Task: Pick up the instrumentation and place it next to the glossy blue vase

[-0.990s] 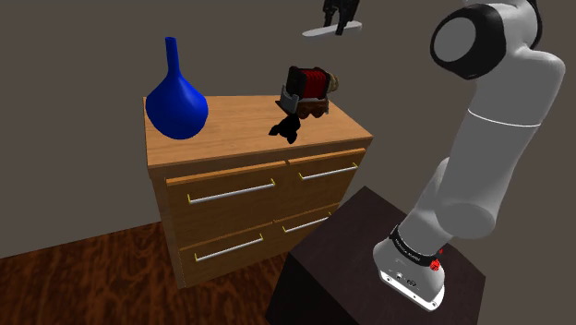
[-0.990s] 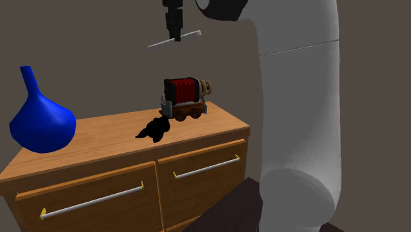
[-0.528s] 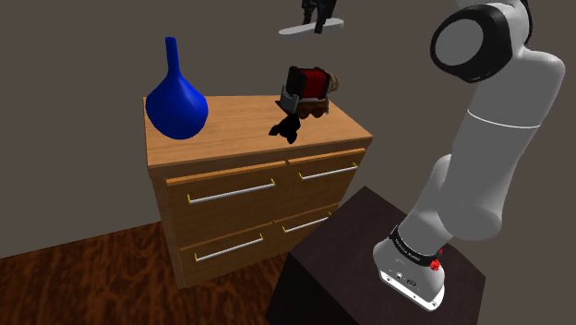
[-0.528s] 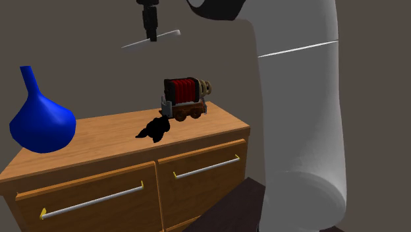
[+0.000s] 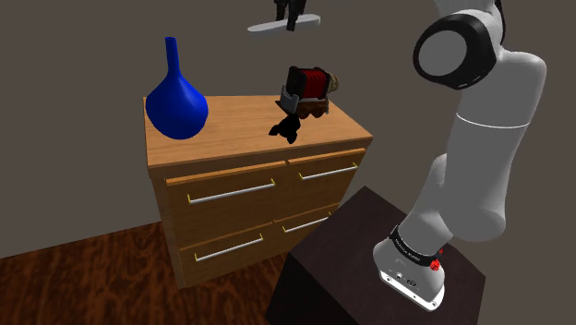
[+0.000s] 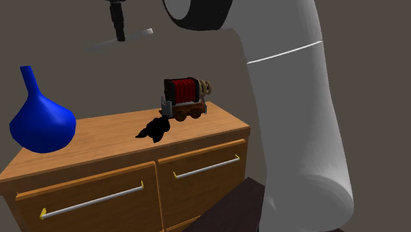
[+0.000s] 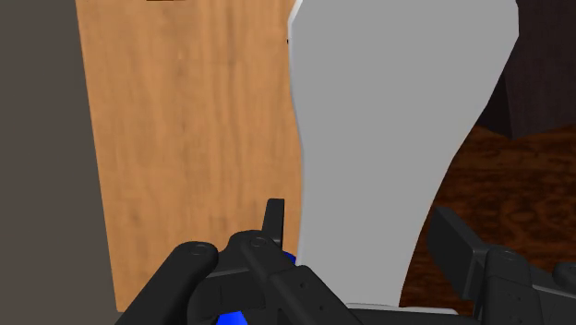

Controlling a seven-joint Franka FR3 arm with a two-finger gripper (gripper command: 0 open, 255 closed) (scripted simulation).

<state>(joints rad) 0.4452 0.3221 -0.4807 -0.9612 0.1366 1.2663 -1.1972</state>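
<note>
Half done: gripper point(image 5: 292, 18) clamps grey instrument point(image 5: 263, 26) high over dresser point(image 5: 240, 125), approx 1 o'clock of vase point(image 5: 175, 103), shoulder view; set-down beside vase left.

My arm point(image 5: 480, 157) rises from its base point(image 5: 409, 270), leaning toward the shoulder view's right. It bends at a dark joint point(image 5: 450, 54) high up and reaches toward that view's upper left. My gripper point(image 5: 292, 15) hangs near the top edge there, pointing down. In the wrist view my two black fingers point(image 7: 459, 242) stand apart with a flat pale grey piece point(image 7: 388, 138) clasped between them. The piece juts out sideways from my fingertips, lifted high.
</note>
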